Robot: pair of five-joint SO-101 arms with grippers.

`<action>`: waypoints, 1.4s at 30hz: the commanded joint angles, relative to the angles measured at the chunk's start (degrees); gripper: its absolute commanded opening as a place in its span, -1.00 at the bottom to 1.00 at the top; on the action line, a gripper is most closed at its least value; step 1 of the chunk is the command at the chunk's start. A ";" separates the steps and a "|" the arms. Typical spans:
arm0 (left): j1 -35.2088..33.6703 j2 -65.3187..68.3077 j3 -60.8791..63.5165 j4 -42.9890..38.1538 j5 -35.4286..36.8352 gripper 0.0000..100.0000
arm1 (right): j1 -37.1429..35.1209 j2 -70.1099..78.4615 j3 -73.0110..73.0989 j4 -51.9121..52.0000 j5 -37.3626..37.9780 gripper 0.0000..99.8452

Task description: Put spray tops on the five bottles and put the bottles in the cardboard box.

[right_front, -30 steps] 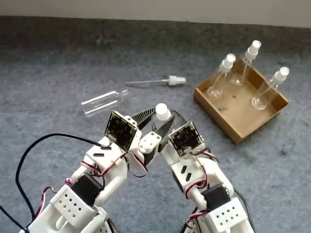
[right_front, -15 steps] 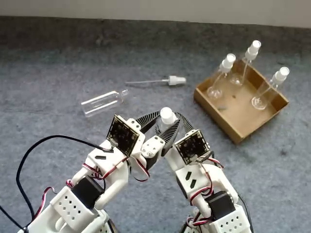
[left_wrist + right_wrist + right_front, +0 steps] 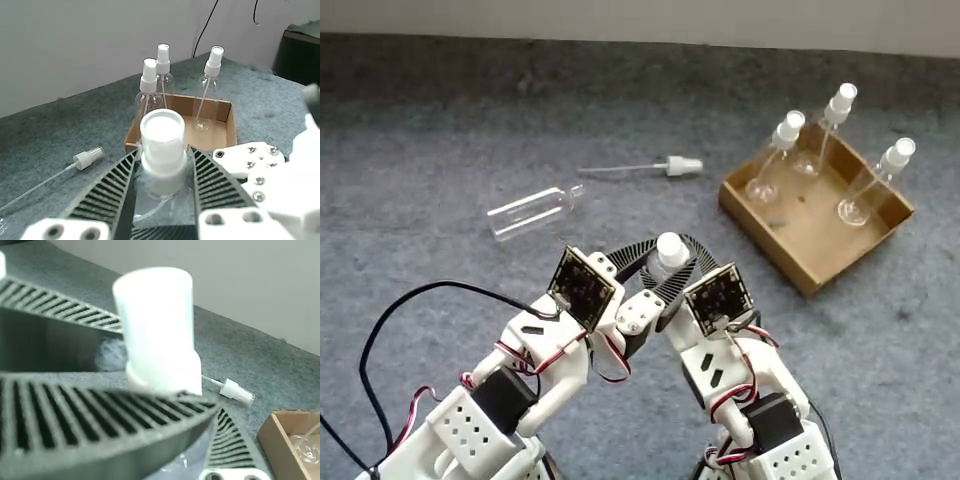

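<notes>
Grey carpet-like matting (image 3: 440,120) covers the table, with a pale wall along its far edge. At the near middle both arms meet on one bottle (image 3: 154,201). It stands upright, long axis vertical, with its white spray top (image 3: 161,140) pointing up. The left gripper (image 3: 163,160) is clenched on the collar of its spray top, a ribbed black finger pressed to each side. The right gripper (image 3: 682,266) comes in from the right and clasps the clear body lower down.

Far and to the right sits the cardboard box (image 3: 765,240), set at an angle. Three capped bottles stand in it, leaning slightly: one at its left (image 3: 775,160), one at its far corner (image 3: 825,135) and one at its right (image 3: 875,185).

Left of centre an uncapped bottle (image 3: 530,212) lies on its side, its long axis running left to right and its neck toward the right. Just beyond it lies a loose spray top (image 3: 682,166), head to the right and thin tube stretching left. Neither touches the arms. A black cable (image 3: 380,310) loops at the near left.

The held bottle's base is hidden behind the fingers, so I cannot tell whether it rests on the matting. How far its top is seated is also unclear.
</notes>
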 commanded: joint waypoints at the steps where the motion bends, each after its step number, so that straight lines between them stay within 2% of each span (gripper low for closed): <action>1: -1.10 1.27 0.84 1.05 0.35 -0.94 | 1.63 -3.03 -0.92 -0.66 -0.09 -0.84; 6: -5.32 1.27 1.01 1.32 0.62 -0.58 | 1.63 -3.03 -0.66 -0.66 -0.09 -0.84; 9: -6.37 1.27 0.92 1.32 0.62 -0.49 | 1.71 -3.03 -0.66 -0.66 -0.09 -0.84; 15: -6.46 -5.05 0.92 1.41 0.44 -0.48 | 4.88 -3.03 -0.57 -0.75 0.00 -0.84; 21: -7.25 -22.55 1.63 12.13 0.62 -0.48 | 6.46 -2.42 0.31 -1.98 0.00 -0.84; 26: -7.34 -34.07 4.88 14.33 0.62 -0.48 | 6.55 -2.42 0.75 -1.98 3.69 -0.84; 31: -7.34 -33.80 8.84 14.24 0.70 -0.48 | 6.90 -2.33 0.40 -1.54 4.40 -0.84; 37: -7.52 -33.71 9.10 14.51 0.70 -0.48 | 12.79 -1.10 -2.15 0.48 4.40 -0.84; 42: -12.79 -33.63 9.19 14.33 0.79 -0.49 | 14.90 14.73 -10.33 0.22 4.13 -0.84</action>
